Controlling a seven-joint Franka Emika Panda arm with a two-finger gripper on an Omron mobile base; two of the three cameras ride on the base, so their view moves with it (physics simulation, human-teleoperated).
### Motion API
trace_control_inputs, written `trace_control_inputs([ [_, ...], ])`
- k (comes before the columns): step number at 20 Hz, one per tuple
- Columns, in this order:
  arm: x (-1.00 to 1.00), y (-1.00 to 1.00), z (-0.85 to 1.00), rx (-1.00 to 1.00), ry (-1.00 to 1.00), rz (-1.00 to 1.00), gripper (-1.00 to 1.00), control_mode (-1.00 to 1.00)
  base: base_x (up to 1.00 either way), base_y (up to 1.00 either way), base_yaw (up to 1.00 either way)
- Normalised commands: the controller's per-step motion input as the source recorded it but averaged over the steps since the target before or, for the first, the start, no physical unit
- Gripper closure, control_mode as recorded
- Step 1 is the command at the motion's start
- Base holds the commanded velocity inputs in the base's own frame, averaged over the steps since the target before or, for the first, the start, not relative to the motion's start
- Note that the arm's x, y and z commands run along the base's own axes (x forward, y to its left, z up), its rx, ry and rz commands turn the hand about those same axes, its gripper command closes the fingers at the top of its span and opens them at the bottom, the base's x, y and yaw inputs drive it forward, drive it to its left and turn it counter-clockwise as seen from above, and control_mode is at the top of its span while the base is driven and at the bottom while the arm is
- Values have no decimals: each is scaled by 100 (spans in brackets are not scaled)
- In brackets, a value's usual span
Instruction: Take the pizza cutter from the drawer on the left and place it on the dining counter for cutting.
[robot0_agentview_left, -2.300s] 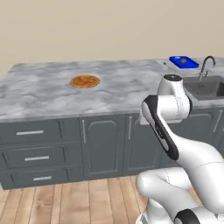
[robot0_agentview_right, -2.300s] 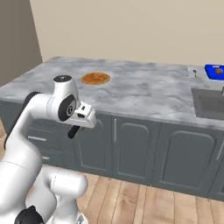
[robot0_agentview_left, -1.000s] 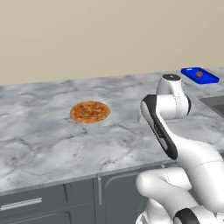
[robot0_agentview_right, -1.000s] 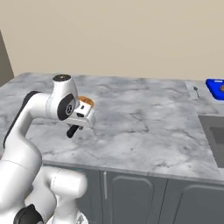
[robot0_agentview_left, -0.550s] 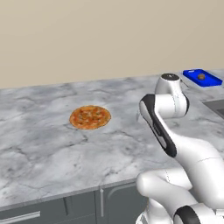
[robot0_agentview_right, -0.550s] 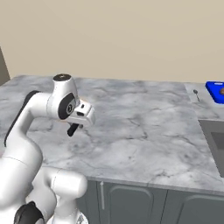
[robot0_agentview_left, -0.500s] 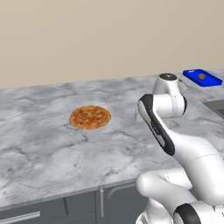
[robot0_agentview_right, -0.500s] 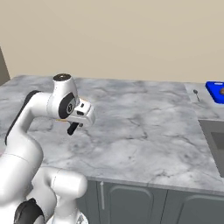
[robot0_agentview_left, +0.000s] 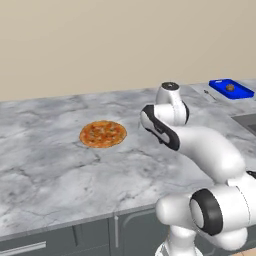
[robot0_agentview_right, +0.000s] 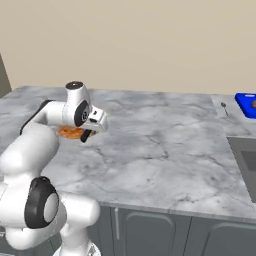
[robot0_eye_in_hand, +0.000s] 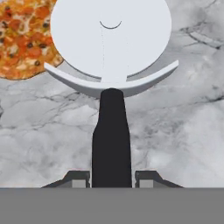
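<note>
I've got the gripper (robot0_eye_in_hand: 112, 177) pinching the pizza cutter (robot0_eye_in_hand: 111, 74) by its handle, pizza (robot0_eye_in_hand: 26, 39) just past the wheel, above the dining counter (robot0_eye_in_hand: 175, 131).

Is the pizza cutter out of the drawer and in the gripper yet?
Yes. The gripper is shut on the pizza cutter, black handle between its fingertips, held above the dining counter.

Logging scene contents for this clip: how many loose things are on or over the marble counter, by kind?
Pizza: 1
Pizza cutter, held in the claw: 1
Blue tray: 1
Spoon: 1
Total: at least 4
</note>
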Motion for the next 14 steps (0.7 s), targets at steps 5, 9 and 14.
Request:
trace_control_inputs([
  [5,63,10,-49,2,0,5,100,-100,0,0,0],
  [9,69,10,-36,1,0,8,100,-100,0,0,0],
  [14,75,37,-17,0,9,3,100,-100,0,0,0],
])
